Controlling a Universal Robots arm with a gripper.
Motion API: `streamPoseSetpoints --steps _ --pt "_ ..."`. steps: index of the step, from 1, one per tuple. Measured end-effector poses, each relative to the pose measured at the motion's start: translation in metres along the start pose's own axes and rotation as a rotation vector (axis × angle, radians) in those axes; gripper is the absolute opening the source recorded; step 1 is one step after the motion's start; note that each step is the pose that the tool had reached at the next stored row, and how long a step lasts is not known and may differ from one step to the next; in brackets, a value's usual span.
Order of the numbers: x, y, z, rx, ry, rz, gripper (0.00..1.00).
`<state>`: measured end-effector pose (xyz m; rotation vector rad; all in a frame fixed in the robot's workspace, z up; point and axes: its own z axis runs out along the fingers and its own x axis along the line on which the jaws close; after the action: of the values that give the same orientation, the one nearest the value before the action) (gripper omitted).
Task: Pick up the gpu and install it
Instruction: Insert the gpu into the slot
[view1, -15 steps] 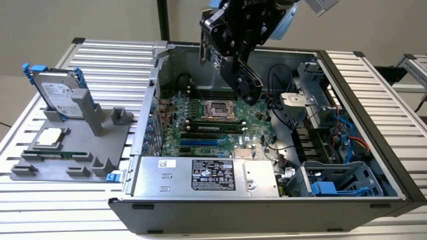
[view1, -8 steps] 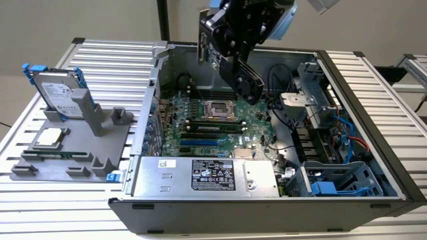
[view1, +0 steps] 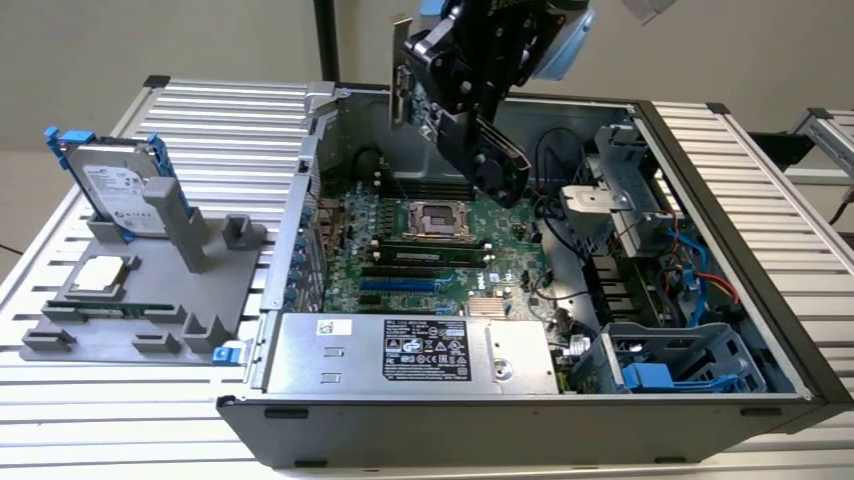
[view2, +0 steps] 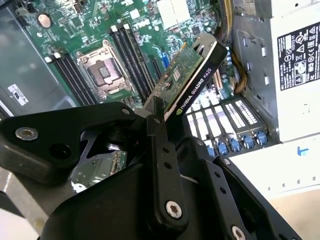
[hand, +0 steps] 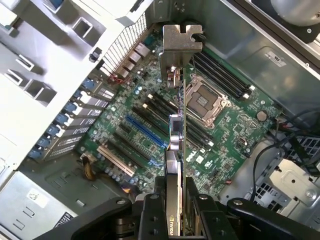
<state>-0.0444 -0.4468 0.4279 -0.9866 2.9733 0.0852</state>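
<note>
My gripper (view1: 470, 95) is shut on the gpu (view1: 497, 165), a green card with a black cooler, and holds it tilted in the air above the open computer case (view1: 534, 420). The card hangs over the green motherboard (view1: 427, 265), near the processor socket (view1: 434, 217). In the first wrist view the gpu (hand: 176, 135) is edge-on, its silver bracket (hand: 181, 45) at the far end, above the motherboard's edge. There my gripper (hand: 175, 205) clamps its near end. In the second wrist view the gpu (view2: 195, 75) sticks out from between my fingers (view2: 159, 130).
A silver power supply (view1: 400, 350) lies along the case's near side. A drive cage (view1: 667, 370) with blue parts and cables sits on the exterior view's right. Left of the case, a grey fixture (view1: 160, 290) holds a hard drive with blue rails (view1: 120, 190) and a processor chip (view1: 100, 277).
</note>
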Motion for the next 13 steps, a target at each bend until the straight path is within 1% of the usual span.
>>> streamPoseSetpoints --steps 13 --pt "0.0000 0.0000 -0.0009 -0.0021 0.0043 -0.087 0.00"
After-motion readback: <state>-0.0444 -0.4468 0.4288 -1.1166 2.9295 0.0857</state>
